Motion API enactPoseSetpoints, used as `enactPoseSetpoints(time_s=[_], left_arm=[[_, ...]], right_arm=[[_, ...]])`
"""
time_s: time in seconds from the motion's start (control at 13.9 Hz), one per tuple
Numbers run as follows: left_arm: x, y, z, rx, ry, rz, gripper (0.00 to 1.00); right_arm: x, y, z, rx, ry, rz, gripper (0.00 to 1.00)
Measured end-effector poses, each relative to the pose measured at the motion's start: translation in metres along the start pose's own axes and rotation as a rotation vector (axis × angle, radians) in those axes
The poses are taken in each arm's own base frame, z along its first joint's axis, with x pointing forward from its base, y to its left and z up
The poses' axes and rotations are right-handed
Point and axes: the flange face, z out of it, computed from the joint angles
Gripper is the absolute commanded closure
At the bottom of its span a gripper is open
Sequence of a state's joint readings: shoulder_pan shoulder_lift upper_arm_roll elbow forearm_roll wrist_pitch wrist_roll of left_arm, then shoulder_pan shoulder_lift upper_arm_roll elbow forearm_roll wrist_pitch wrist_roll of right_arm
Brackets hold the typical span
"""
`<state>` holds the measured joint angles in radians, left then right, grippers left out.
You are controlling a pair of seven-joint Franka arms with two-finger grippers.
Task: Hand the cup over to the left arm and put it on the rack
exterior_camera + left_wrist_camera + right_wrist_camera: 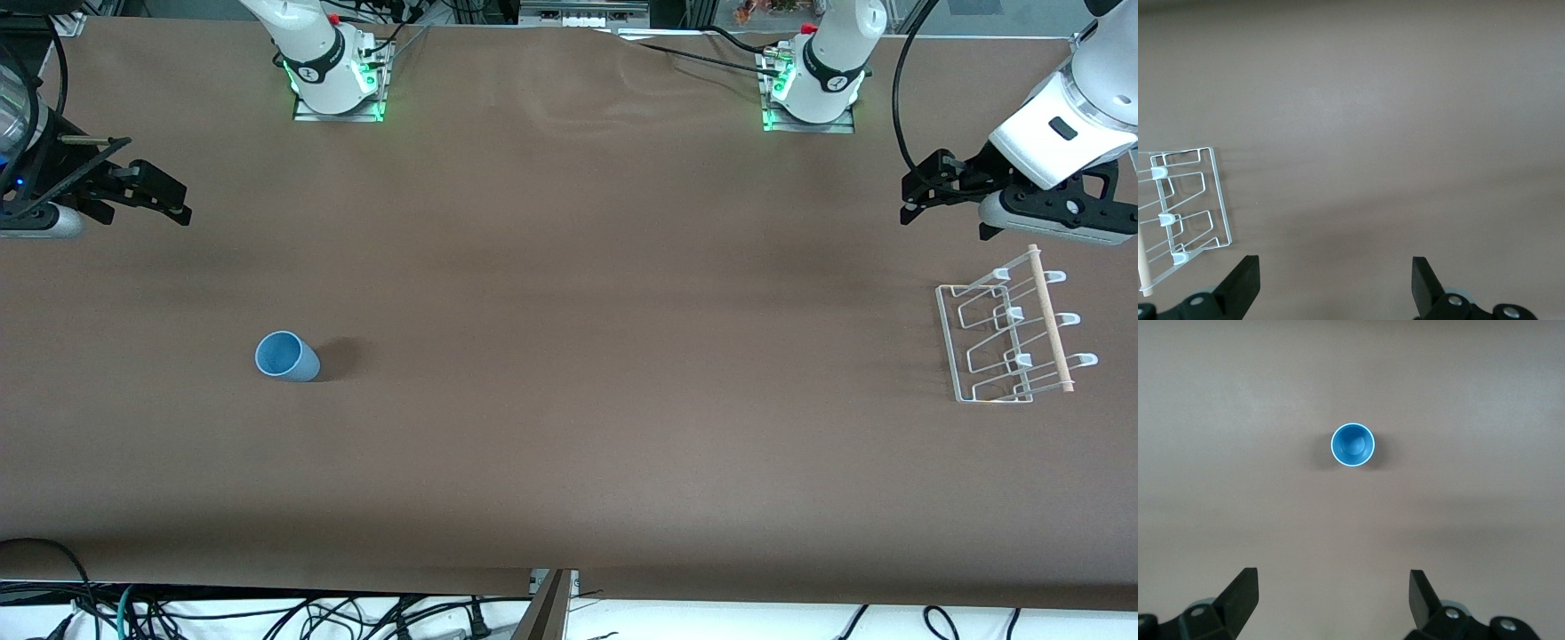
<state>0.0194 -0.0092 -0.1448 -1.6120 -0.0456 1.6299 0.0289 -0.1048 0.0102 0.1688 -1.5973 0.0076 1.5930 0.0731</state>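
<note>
The light-blue cup (286, 356) stands upright with its mouth up on the brown table, toward the right arm's end. It also shows in the right wrist view (1353, 445), apart from the fingers. My right gripper (182, 203) (1333, 577) is open and empty, up in the air over the table's end, well away from the cup. The white wire rack (1009, 338) (1185, 207), with a pale wooden rod, sits toward the left arm's end. My left gripper (909, 200) (1336, 263) is open and empty, over bare table beside the rack.
The brown table (569, 267) spreads wide between cup and rack. Both arm bases (333, 71) (813, 84) stand along the edge farthest from the front camera. Cables (267, 613) hang below the near edge.
</note>
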Motion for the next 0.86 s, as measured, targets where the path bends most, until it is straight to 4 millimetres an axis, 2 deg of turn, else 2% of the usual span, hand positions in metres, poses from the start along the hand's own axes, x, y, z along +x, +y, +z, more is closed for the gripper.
enactPoseSetpoints(time_s=[0.5, 0.86], left_arm=[[0.021, -0.022, 0.038, -0.008, -0.035, -0.033, 0.0], [0.018, -0.039, 0.031, 0.065, -0.056, -0.043, 0.0]], right_arm=[[0.006, -0.003, 0.002, 0.0, 0.018, -0.006, 0.0], [0.006, -0.003, 0.003, 0.0, 0.019, -0.006, 0.0]])
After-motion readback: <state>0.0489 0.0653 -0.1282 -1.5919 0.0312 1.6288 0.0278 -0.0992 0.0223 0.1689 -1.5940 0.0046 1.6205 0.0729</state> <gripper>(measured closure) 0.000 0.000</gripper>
